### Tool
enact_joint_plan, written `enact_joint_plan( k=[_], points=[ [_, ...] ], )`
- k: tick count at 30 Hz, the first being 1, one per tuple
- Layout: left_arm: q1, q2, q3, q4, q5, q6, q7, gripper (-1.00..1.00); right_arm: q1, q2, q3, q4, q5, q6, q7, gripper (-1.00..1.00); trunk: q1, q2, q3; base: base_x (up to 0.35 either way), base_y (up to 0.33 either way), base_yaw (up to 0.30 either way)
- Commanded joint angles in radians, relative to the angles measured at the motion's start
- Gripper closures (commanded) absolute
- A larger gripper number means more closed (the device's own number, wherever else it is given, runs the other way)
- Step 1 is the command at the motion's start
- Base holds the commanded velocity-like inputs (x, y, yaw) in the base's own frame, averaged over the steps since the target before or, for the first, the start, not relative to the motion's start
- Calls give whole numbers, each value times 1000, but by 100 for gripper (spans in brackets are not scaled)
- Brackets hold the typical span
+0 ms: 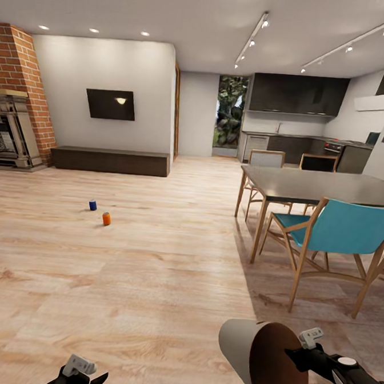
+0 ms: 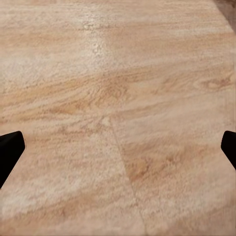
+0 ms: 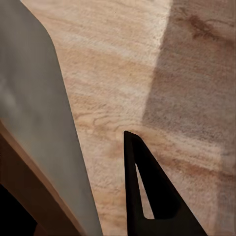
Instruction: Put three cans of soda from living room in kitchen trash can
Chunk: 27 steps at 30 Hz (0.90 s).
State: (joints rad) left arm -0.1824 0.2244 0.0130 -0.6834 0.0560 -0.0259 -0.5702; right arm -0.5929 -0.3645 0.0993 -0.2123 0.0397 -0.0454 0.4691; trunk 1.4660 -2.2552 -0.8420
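the right gripper (image 1: 295, 359) carries the tash can (image 1: 260, 357) by its rim; the left gripper (image 2: 118, 147) gapes empty. blue can (image 1: 92, 205) and orange can (image 1: 106, 218) await on the floor (image 1: 151, 281), seemingly nothing binned.

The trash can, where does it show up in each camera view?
Head view: trash can at bottom right, tipped sideways, brown inside facing the camera, right gripper at its rim.
Left wrist view: not in it.
Right wrist view: grey wall along one edge.
Shared landmark: wooden floor.
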Motion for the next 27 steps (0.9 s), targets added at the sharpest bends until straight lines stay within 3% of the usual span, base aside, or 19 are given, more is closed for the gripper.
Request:
enact_joint_plan(
  k=[1, 8, 14, 18, 21, 23, 27],
  points=[
    [0, 0, 0, 0, 0, -1, -4, -100, 13, 0, -14, -14, -8, -21, 10, 100, -4, 7, 3, 0, 0, 0],
    [1, -1, 0, 2, -2, -10, -9, -100, 49, 11, -17, -31, -9, -79, 10, 100, -31, 56, 25, 0, 0, 0],
    [1, -7, 1, 2, -4, -15, -8, -100, 57, 48, -17, -33, -7, -85, 7, 100, -54, 98, 44, 0, 0, 0],
    [1, -9, 1, 2, -4, -16, -5, -100, 77, 55, -17, -42, -6, -112, 2, 100, -69, 126, 57, 0, 0, 0],
    [1, -9, 1, 2, -4, -19, -2, -100, 90, 66, -17, -26, -6, -270, -37, 100, -81, 147, 66, 0, 0, 0],
    [1, -10, 1, 2, -4, -20, -2, -100, 93, 75, -15, 32, -2, -419, -130, 100, -88, 161, 72, 0, 0, 0],
    [1, -10, 1, 2, -4, -21, -1, -100, 95, 78, -12, 83, 6, -501, -209, 100, -104, 189, 85, 0, 0, 0]
  ],
)
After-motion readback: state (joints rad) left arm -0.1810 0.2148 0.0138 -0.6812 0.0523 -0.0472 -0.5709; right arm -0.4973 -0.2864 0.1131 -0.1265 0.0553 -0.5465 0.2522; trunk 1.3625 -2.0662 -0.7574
